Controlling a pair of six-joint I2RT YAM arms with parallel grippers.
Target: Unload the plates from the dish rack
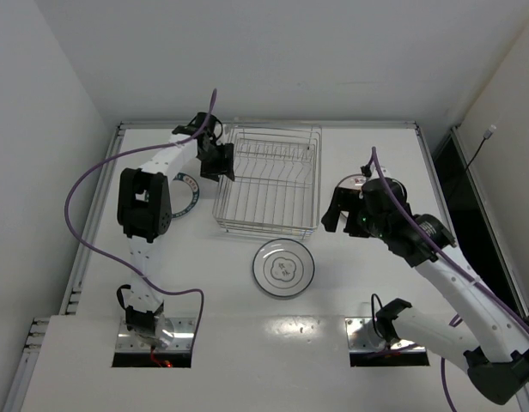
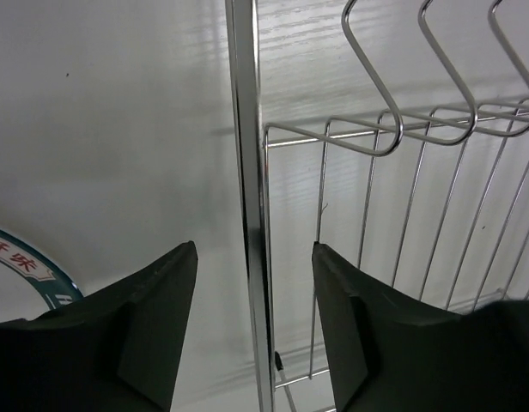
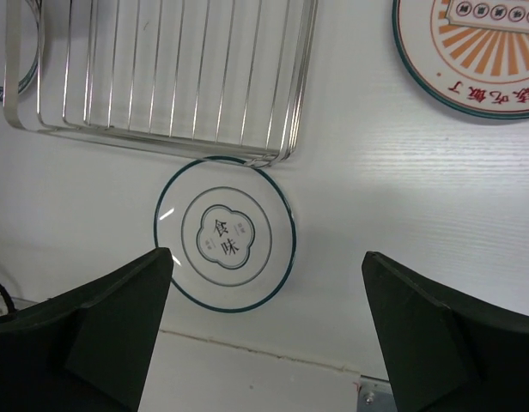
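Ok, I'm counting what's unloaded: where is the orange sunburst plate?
In the right wrist view, the orange sunburst plate lies flat on the table at top right, to the right of the dish rack, partly out of frame.

Left gripper (image 2: 254,249), parted, seemingly straddles dish rack (image 2: 246,103).

The left arm (image 1: 148,202) rises from its base, folds at a dark elbow block and stretches forward and to the right. The left hand (image 1: 217,159) is at its far end, pointing downward. In the wrist view this left hand (image 2: 254,257) has its two dark fingers (image 2: 153,326) parted, with a moderate gap between the tips. The right arm (image 1: 419,240) sweeps from its base out to the right, then bends back toward the middle. The right hand (image 1: 337,206) hangs above the surface, facing down, and its fingers (image 3: 118,318) are spread wide and hold nothing.
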